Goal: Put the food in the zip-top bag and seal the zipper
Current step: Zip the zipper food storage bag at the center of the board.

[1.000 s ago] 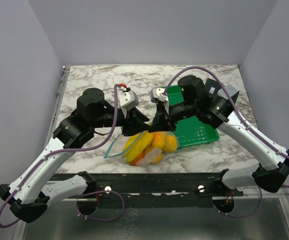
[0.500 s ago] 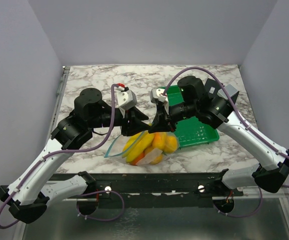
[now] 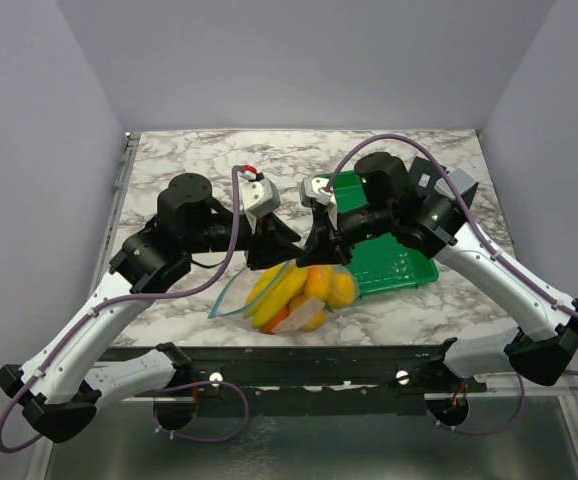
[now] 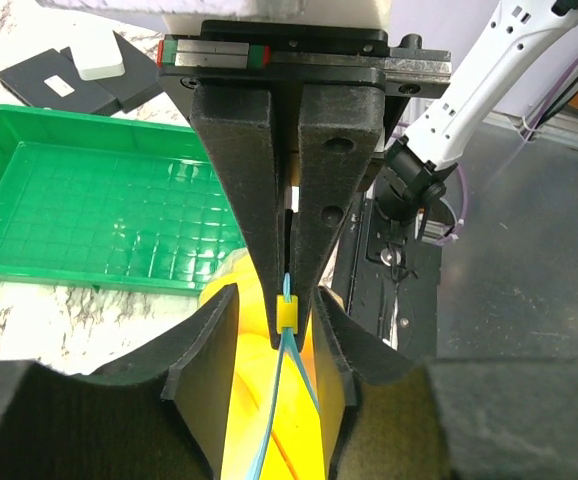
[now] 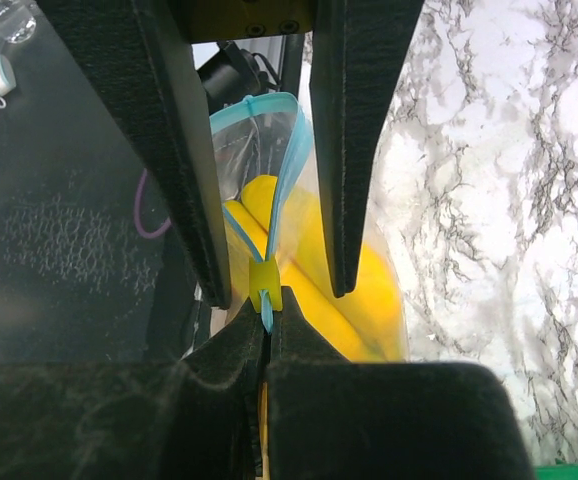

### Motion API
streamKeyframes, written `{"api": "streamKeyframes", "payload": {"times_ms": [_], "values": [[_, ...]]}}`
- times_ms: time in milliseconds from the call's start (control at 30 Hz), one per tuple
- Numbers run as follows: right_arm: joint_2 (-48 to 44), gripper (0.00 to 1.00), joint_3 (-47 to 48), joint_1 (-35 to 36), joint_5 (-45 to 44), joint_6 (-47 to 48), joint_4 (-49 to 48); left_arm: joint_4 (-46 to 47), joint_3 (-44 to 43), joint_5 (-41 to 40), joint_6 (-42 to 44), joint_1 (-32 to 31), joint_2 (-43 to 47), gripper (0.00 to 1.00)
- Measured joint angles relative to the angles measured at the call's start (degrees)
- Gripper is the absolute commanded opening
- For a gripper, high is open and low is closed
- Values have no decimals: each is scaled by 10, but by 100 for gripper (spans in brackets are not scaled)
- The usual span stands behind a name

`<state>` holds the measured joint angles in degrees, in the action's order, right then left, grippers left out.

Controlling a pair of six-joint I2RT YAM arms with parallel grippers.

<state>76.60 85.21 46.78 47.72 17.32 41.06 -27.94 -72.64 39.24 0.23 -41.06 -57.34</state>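
The clear zip-top bag (image 3: 291,296) hangs just above the marble, holding yellow and orange food (image 3: 319,287). My right gripper (image 3: 319,248) is shut on the light blue zipper (image 5: 285,190) right beside its yellow slider (image 5: 265,281). The left gripper (image 3: 277,238) faces it from the left. Its jaws stand open, one on each side of the slider (image 4: 286,315) and of the right gripper's tips, with a small gap on both sides. Below the slider the two blue zipper strips (image 4: 273,400) spread apart over the yellow food (image 4: 234,400).
A green tray (image 3: 394,255) lies on the marble just right of the bag, under the right arm. A flat black piece with a white block (image 4: 69,75) sits behind the tray. The table's front edge and a dark rail (image 3: 299,375) run just below the bag.
The left arm drew back a little to the left, then came in again toward the bag. The right arm and the bag have stayed put.
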Motion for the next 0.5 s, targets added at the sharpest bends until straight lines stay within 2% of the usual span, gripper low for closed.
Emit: {"api": "streamKeyframes", "payload": {"times_ms": [367,400,500], "values": [[0,1,0,0,0,-9,0,0,4,5,0,0,-5,23],[0,1,0,0,0,-9,0,0,4,5,0,0,-5,21],[0,1,0,0,-1,-10,0,0,4,9,0,0,-5,4]]}}
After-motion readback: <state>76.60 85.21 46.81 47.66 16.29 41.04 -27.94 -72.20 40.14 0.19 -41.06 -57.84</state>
